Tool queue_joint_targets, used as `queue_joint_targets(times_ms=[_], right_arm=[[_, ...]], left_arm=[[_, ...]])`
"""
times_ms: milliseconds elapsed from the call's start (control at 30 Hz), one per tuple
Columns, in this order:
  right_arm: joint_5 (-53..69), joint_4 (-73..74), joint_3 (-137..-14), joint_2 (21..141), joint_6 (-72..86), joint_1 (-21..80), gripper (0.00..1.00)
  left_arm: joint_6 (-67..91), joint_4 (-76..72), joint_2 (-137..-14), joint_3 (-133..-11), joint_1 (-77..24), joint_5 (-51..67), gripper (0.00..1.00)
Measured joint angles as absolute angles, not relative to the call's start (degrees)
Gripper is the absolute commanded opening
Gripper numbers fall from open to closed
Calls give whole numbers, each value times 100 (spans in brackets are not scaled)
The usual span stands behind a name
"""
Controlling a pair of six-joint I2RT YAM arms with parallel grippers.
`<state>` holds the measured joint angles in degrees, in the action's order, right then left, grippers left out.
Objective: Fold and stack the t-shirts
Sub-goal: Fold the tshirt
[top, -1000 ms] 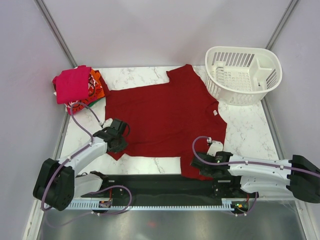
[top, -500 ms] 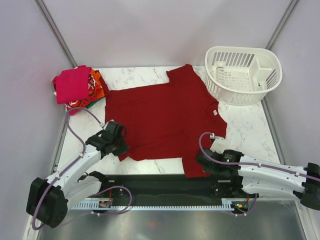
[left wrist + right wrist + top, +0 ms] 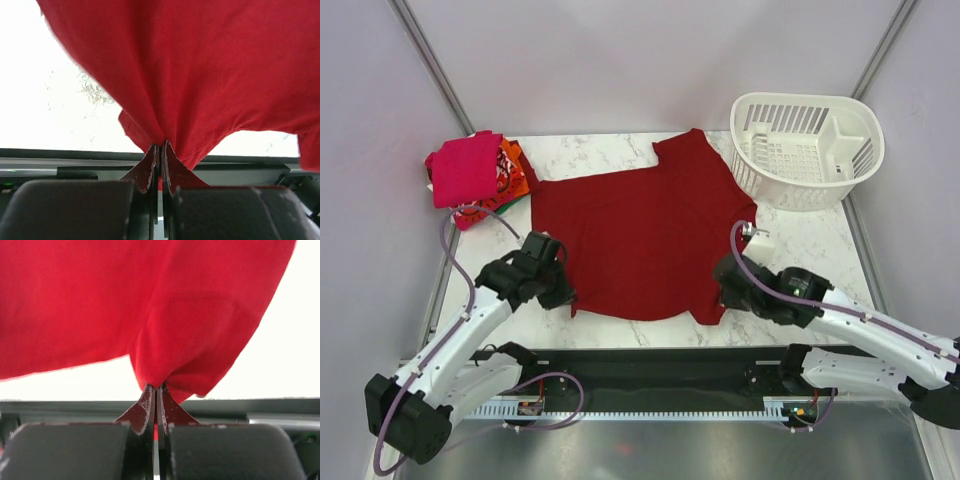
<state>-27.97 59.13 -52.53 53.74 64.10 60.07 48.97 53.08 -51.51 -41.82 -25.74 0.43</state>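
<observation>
A plain dark red t-shirt [image 3: 640,225] lies spread across the marble table, its near edge lifted off the surface. My left gripper [image 3: 560,292] is shut on the shirt's near left corner; the left wrist view shows the cloth [image 3: 200,75] pinched between the left gripper's [image 3: 160,146] jaws. My right gripper [image 3: 723,288] is shut on the near right corner, and the right wrist view shows a bunched fold [image 3: 190,340] clamped in the right gripper [image 3: 156,387]. A pile of folded t-shirts [image 3: 470,170], magenta-pink on top with orange and red print beneath, sits at the far left corner.
A white slotted plastic basket [image 3: 807,148] stands at the far right corner, close to the shirt's right sleeve. A black rail [image 3: 660,365] runs along the near edge of the table [image 3: 800,250]. Grey walls close in the left and right sides.
The right gripper closed on the shirt's near right corner. Both grippers have moved up, drawing the shirt's near edge with them.
</observation>
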Motion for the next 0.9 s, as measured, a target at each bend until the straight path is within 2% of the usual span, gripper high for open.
queue_joint_targets(times_ms=[200,500,900], right_arm=[[-2366,5505,-5854,6136,5098,4453,0],[-1876,5081,-7465,7937,3642,3242,0],[-1511,4906,-9758,10429,2867,2672,0]], left_arm=[[4226,5568,-6086,-4967,-2526,32,2],[3140,5861,-7736,-6600,-2182,-316,2],[2202,6040,-9865,-8156,-1450,-495,2]])
